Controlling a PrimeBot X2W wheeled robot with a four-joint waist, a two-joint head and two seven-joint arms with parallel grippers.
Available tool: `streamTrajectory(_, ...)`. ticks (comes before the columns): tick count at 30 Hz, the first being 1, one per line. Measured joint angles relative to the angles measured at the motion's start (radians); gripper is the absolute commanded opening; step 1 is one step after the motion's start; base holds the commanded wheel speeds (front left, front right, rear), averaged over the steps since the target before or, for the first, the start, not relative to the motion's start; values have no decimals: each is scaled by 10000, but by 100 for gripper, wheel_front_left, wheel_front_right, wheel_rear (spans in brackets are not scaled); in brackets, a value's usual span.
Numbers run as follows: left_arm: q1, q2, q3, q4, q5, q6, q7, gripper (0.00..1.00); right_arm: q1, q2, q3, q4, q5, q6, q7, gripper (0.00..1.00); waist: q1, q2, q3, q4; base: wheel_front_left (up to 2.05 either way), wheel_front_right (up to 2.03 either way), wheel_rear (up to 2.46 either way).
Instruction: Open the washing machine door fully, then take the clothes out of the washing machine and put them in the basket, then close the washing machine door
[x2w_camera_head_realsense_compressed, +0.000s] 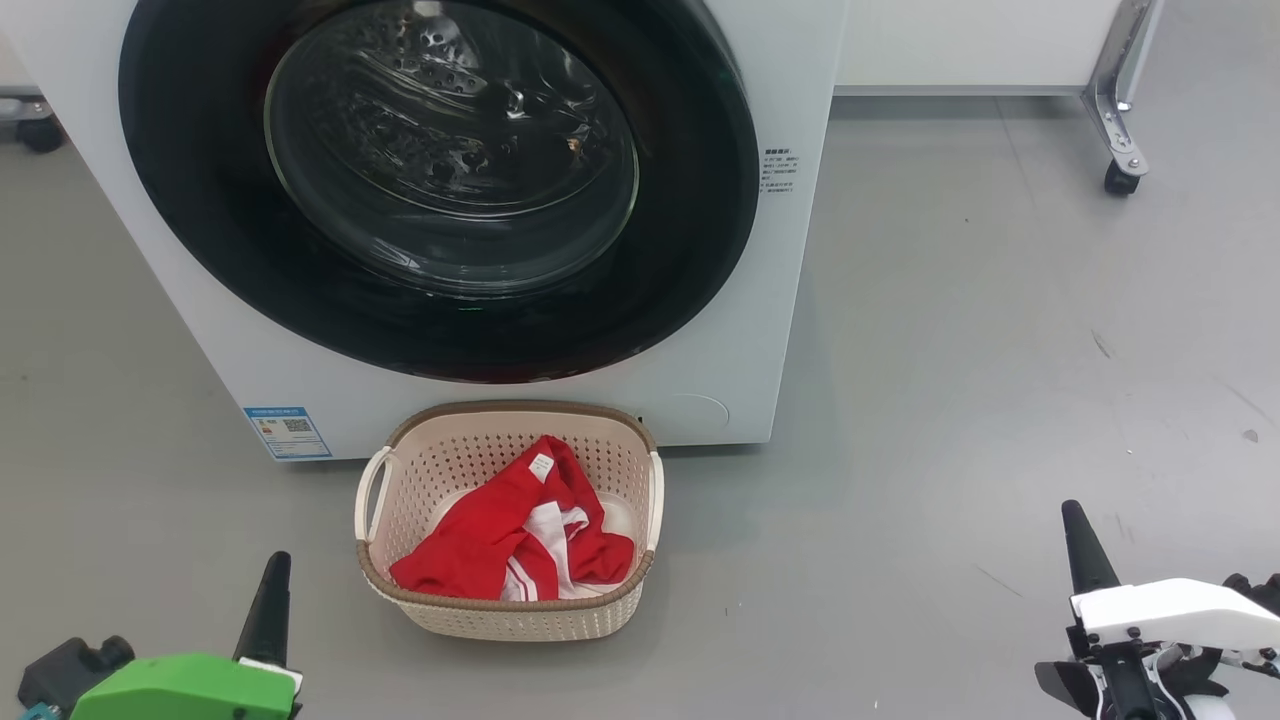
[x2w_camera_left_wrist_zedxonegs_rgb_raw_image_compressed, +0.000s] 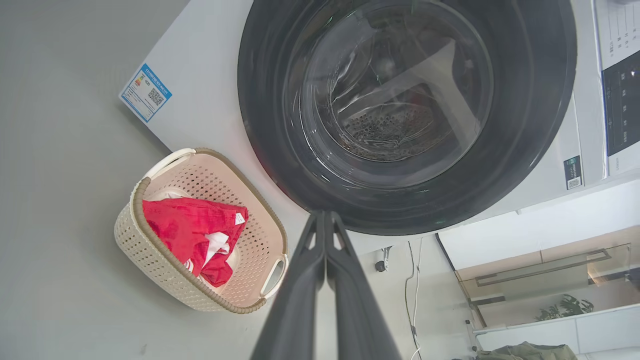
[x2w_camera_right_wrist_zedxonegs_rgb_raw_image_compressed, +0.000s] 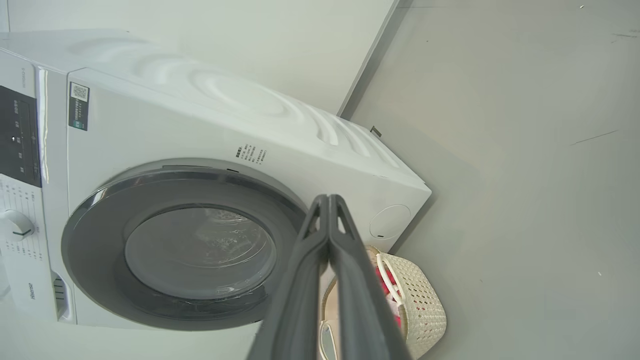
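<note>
The washing machine fills the top of the head view, and its black-rimmed glass door sits shut flat against the front. On the floor right before it stands the cream basket with the red, white-striped clothes heaped inside. My left gripper rests low at the left, shut and empty, to the left of the basket. At the lower right, well clear of the basket, my right gripper is shut and empty too. The left wrist view shows door, basket and clothes; the right wrist view shows door and basket.
Grey floor spreads out to the right of the machine. A metal frame leg on a caster stands at the far right. A white wall panel runs behind. Cables hang beside the machine in the left wrist view.
</note>
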Motion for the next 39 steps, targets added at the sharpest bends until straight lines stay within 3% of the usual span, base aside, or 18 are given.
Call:
streamTrajectory(31,-746,-17,734,635,-3492,-426,508,0,-681,-198,-686,293,3446,399,759,0,0,0,84,17,0,0,0)
streamTrajectory(39,-818,-25,784,690,-3576,-437,541,0,-741,-201,-731,351,3538,414,798,0,0,0,85,17,0,0,0)
